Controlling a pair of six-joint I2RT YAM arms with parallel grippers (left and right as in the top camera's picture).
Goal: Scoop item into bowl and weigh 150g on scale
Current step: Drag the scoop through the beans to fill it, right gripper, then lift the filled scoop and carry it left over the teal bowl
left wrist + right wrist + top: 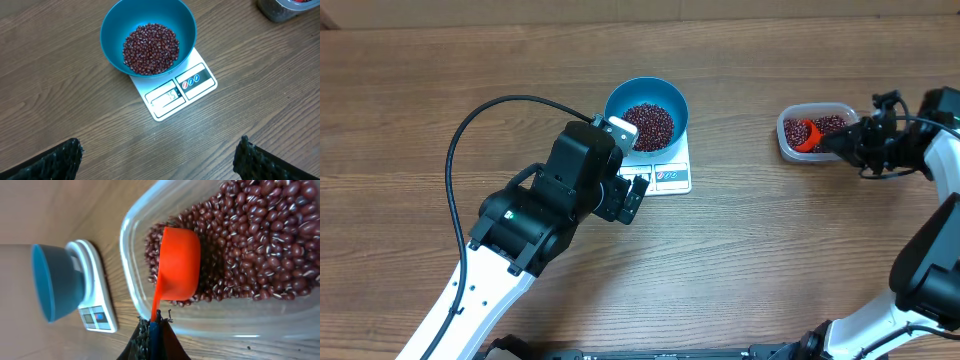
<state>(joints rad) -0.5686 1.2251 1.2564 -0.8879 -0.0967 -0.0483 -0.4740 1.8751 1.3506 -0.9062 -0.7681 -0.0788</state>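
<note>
Beans (150, 47): a pile in the blue bowl (112, 30), more in the clear tub (127, 255).
Bowl: sitting on the white scale (197, 82).
Left gripper (159, 162): jaws wide open, holding nothing, above the table (60, 100) near the scale.
Right gripper (156, 327): jaws shut tight on the handle of the orange scoop (180, 262), down in the tub's beans.

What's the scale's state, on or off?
On: the scale shows dark digits on its display in the left wrist view; exact reading too small to tell.

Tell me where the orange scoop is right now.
The scoop lies at the overhead view's right side, inside the clear tub among the beans, its handle pinched by the right gripper, well right of the bowl.
</note>
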